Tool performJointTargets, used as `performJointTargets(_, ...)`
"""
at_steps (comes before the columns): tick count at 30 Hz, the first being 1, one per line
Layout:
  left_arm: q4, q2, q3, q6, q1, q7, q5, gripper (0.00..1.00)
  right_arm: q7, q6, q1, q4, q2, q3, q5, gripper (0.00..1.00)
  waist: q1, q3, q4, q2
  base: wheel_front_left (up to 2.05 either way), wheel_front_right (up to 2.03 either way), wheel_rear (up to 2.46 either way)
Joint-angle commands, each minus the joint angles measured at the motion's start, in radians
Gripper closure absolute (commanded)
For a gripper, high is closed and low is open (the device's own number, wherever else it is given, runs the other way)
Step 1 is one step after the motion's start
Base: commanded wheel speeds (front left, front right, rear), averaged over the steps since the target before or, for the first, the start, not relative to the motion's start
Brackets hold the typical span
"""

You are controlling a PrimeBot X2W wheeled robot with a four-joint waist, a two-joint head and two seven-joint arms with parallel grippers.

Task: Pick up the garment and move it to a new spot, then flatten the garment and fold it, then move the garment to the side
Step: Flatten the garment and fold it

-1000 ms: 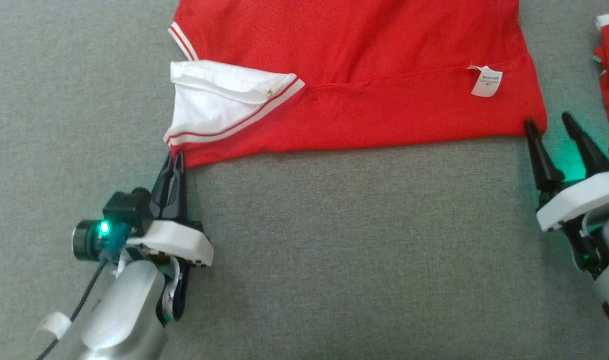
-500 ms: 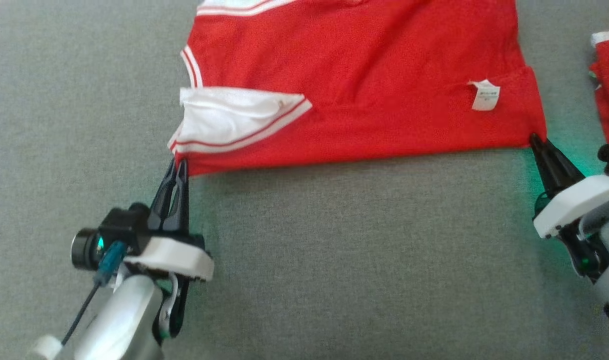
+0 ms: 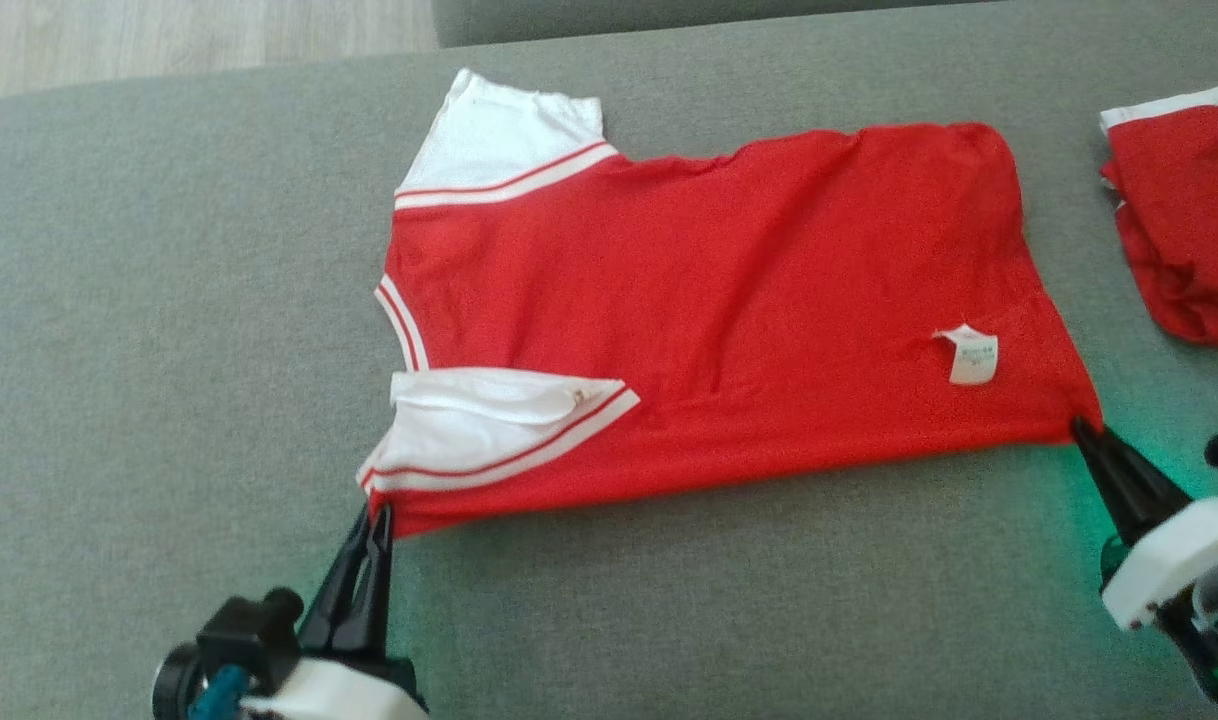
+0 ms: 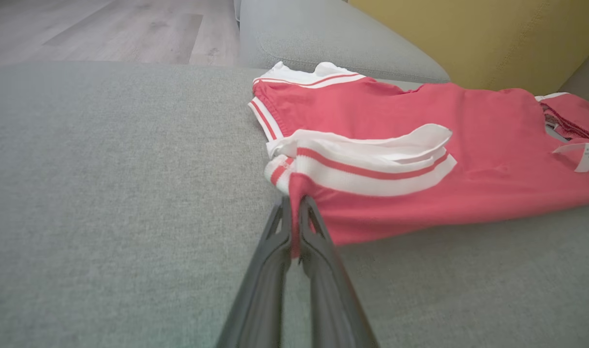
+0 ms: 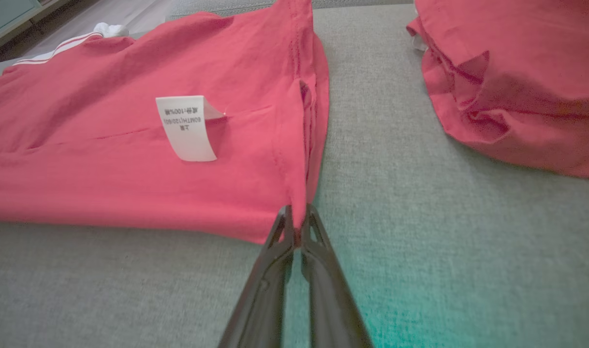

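Left gripper (image 3: 377, 520) is pinched shut on the garment (image 3: 729, 290) at its near sleeve-side corner, right gripper (image 3: 1084, 432) clamped on the near hem corner. It lies spread flat on the grey cushion (image 3: 169, 350). Looks like the fold step to me: next the 2 corners need letting go.

The left gripper (image 4: 293, 205) is closed on the near corner of the red garment (image 4: 401, 116) — some red cloth is pinched between its two dark fingers. The garment lies on a grey sofa (image 4: 106, 193), with a white sleeve (image 4: 372, 159) with a red stripe folded on top. A white label (image 4: 582, 157) is at the right edge. Behind are a wooden floor (image 4: 106, 29) and something yellow (image 4: 493, 38) — perhaps a wall.
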Motion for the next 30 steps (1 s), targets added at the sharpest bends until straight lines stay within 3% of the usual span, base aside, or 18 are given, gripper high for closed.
performJointTargets(1, -0.051, 0.028, 0.031, 0.020, 0.005, 0.003, -0.005, 1.00, -0.015, -0.001, 0.042, -0.029, -0.053, -0.016, -0.008, 1.00, 0.0001, -0.007, -0.007, -0.0001, 0.00, 0.00, 0.00)
performJointTargets(8, -0.088, 0.033, 0.012, 0.042, 0.069, 0.037, -0.019, 1.00, 0.009, -0.001, 0.133, -0.087, -0.043, -0.086, -0.039, 1.00, 0.0001, -0.017, -0.019, -0.0001, 0.00, 0.00, 0.00)
performJointTargets(9, -0.087, 0.034, 0.012, 0.043, 0.069, 0.041, -0.020, 1.00, 0.013, -0.001, 0.139, -0.090, -0.038, -0.093, -0.044, 0.96, 0.0001, -0.018, -0.019, -0.0001, 0.00, 0.00, 0.00)
performJointTargets(10, -0.085, 0.034, 0.011, 0.044, 0.066, 0.044, -0.021, 1.00, 0.017, -0.001, 0.143, -0.092, -0.033, -0.101, -0.051, 0.43, 0.0001, -0.019, -0.020, -0.0001, 0.00, 0.00, 0.00)
performJointTargets(11, -0.080, 0.034, 0.011, 0.044, 0.064, 0.051, -0.023, 0.94, 0.018, -0.001, 0.145, -0.094, -0.029, -0.107, -0.060, 0.00, 0.0001, -0.020, -0.020, -0.0001, 0.00, 0.00, 0.00)
performJointTargets(12, -0.074, 0.036, 0.009, 0.045, 0.059, 0.058, -0.022, 0.60, 0.018, -0.001, 0.147, -0.093, -0.025, -0.119, -0.069, 0.00, 0.0001, -0.020, -0.021, -0.0001, 0.00, 0.00, 0.00)
performJointTargets(13, -0.071, 0.037, 0.008, 0.047, 0.053, 0.061, -0.019, 0.00, 0.019, -0.001, 0.148, -0.093, -0.019, -0.129, -0.078, 0.00, 0.0001, -0.020, -0.021, -0.0001, 0.00, 0.00, 0.00)
performJointTargets(18, -0.079, 0.045, 0.006, 0.051, 0.019, 0.075, -0.003, 0.00, 0.014, -0.001, 0.144, -0.118, -0.011, -0.171, -0.109, 0.00, 0.0001, -0.010, -0.029, -0.0001, 0.00, 0.00, 0.00)
performJointTargets(23, -0.129, 0.094, 0.029, 0.034, -0.102, 0.108, 0.029, 0.00, -0.003, -0.001, 0.123, -0.177, -0.004, -0.250, -0.153, 0.00, 0.0001, 0.043, -0.044, -0.0001, 0.00, 0.00, 0.00)
performJointTargets(26, -0.162, 0.138, 0.039, -0.006, -0.251, 0.168, 0.056, 0.00, -0.002, -0.001, 0.107, -0.211, 0.011, -0.281, -0.184, 0.00, 0.0001, 0.092, -0.057, -0.0001, 0.00, 0.00, 0.00)
performJointTargets(30, -0.150, 0.194, 0.048, -0.118, -0.495, 0.289, 0.044, 0.00, 0.011, -0.001, 0.074, -0.260, 0.031, -0.297, -0.223, 0.00, 0.0001, 0.162, -0.086, -0.0001, 0.00, 0.00, 0.00)
